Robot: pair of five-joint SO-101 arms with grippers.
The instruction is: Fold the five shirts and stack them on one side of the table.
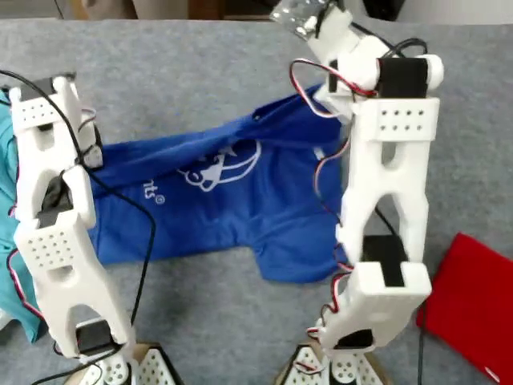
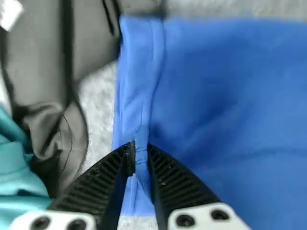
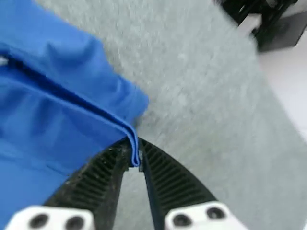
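The left gripper [image 2: 138,154] has its ribbed fingers pressed together on a stitched edge of the blue shirt [image 2: 220,100], the cloth pinched right at the tips. The right gripper [image 3: 135,149] likewise pinches a doubled blue edge between its closed fingers, with bare grey table [image 3: 206,96] beyond it. So each arm has one end. In the high view the blue shirt [image 1: 224,200] lies spread across the middle of the frame. Its long axis runs left to right between the two arms, and one sleeve trails toward the lower centre. The coming fold probably turns on both pinched ends travelling together across that axis, though the right arm is nearer the middle. A teal shirt [image 1: 6,152] sits at the left edge beside some dark grey cloth [image 2: 43,81]. A red shirt [image 1: 469,297] lies flat at lower right, possibly the start of the stack.
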